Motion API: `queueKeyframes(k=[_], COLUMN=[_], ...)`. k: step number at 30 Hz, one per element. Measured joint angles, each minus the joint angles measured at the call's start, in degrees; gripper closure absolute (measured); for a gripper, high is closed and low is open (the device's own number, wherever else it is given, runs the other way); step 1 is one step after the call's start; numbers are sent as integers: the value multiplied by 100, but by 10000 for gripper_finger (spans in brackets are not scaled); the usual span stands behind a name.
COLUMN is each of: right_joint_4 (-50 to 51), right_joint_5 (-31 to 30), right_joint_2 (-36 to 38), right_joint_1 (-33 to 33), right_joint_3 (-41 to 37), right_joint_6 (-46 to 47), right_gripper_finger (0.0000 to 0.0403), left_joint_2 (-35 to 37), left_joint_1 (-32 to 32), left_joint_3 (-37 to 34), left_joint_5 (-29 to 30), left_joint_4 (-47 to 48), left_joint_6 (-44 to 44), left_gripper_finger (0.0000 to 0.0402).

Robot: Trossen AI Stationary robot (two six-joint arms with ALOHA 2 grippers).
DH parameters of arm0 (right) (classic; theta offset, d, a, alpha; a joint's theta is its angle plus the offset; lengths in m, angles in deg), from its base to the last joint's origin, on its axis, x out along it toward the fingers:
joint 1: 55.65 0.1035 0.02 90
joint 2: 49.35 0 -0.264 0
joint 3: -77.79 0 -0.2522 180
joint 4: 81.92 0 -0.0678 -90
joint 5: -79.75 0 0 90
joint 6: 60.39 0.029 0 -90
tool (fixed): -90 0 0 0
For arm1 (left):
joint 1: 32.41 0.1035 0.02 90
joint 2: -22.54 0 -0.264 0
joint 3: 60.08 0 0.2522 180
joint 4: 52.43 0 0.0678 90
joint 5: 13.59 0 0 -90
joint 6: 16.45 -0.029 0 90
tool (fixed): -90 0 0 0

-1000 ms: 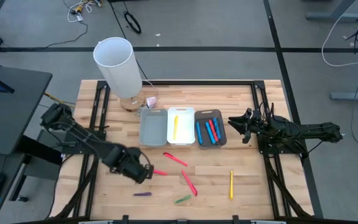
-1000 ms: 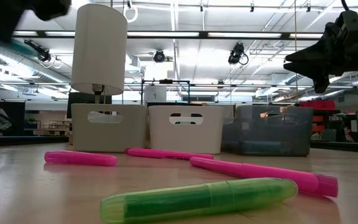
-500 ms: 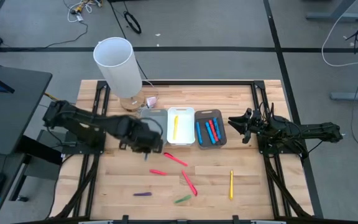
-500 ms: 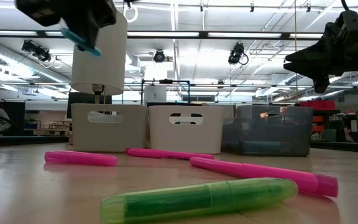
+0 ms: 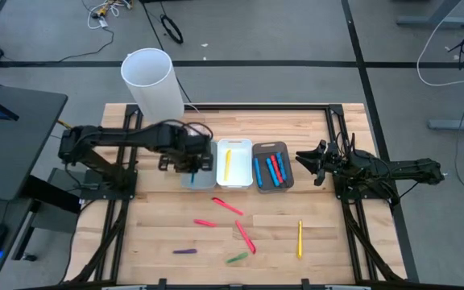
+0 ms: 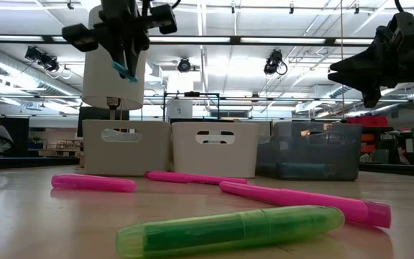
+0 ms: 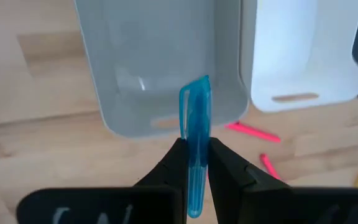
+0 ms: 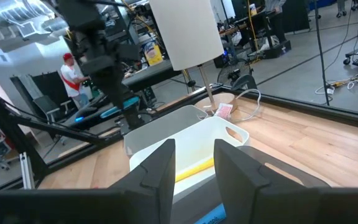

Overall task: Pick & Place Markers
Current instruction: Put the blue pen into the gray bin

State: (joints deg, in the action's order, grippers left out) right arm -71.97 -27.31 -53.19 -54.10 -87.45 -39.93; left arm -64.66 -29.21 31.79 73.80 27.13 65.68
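left gripper pinches a blue marker mid-barrel above the grey bin: light, stiff, probably slick plastic. right gripper idle beside it, jaws parted, empty.

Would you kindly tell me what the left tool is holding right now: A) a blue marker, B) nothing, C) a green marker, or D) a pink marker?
A: the left tool is shut on a blue marker, held above the grey bin.
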Motion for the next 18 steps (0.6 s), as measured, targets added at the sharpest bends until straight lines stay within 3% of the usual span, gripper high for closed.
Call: queueKeyframes(k=[10,18], right_joint_4=[0,0], right_joint_5=[1,1], right_joint_2=[0,-1], right_joint_1=[1,-1], right_joint_3=[0,0], right_joint_6=[1,-1], right_gripper_finger=[292,292], left_joint_2=[0,-117], left_joint_1=[897,1080], left_joint_3=[-2,-14], left_joint_5=[-134,-166], left_joint_4=[24,19], left_joint_6=[-709,-923], left_gripper_finger=[360,360])
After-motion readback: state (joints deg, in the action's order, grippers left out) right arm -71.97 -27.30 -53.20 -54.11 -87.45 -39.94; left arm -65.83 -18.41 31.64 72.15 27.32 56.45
